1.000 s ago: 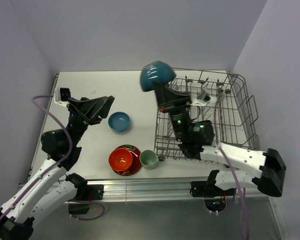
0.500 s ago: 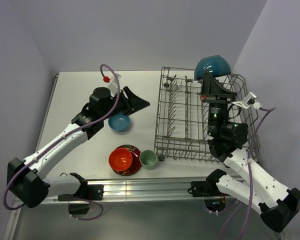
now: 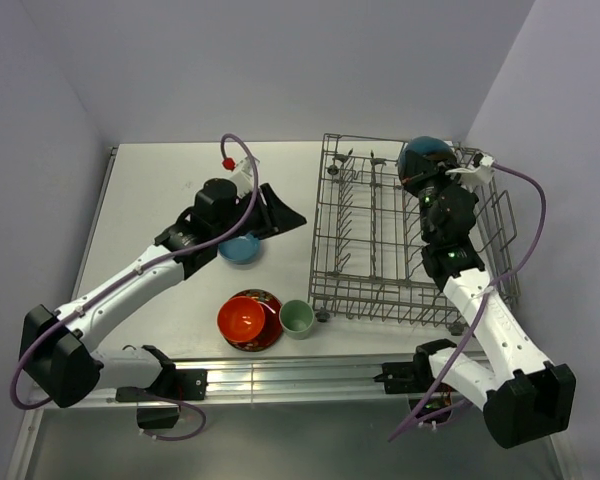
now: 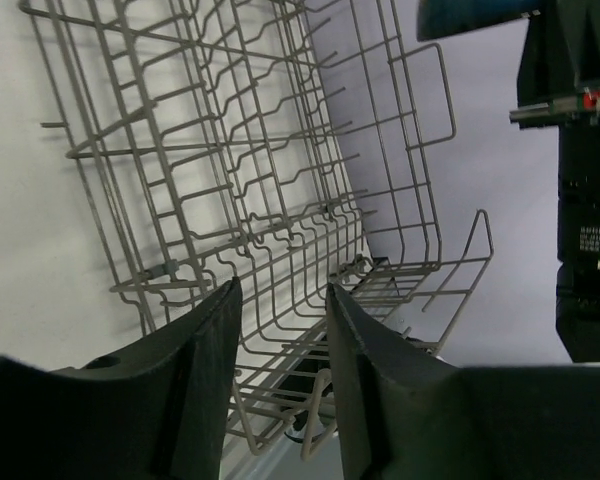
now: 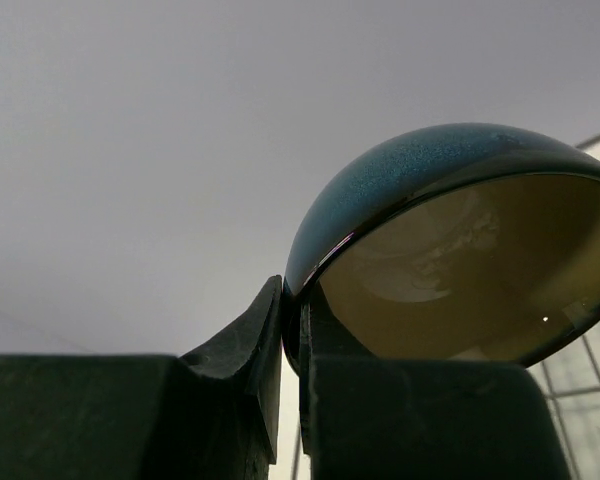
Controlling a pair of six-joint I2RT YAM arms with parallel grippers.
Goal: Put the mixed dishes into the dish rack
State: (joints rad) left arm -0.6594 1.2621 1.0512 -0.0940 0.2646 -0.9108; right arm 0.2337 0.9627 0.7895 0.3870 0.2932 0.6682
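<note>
Pinching the rim of the dark teal bowl (image 5: 450, 260), pale inside, the right gripper (image 5: 292, 305) is clamped tight on it at the 1 o'clock corner of the dish rack (image 3: 360, 240); whether the bowl touches the wires is unclear. The left gripper (image 4: 282, 295) stands partly open, holding nothing, at 1 o'clock of the blue bowl (image 3: 242, 250) on the desk (image 3: 160, 190). At that bowl's 6 o'clock the orange-red bowl (image 3: 242, 318) sits on the red patterned plate (image 3: 270, 335), with the pale green cup (image 3: 297, 318) just beside the plate at its 3 o'clock.
</note>
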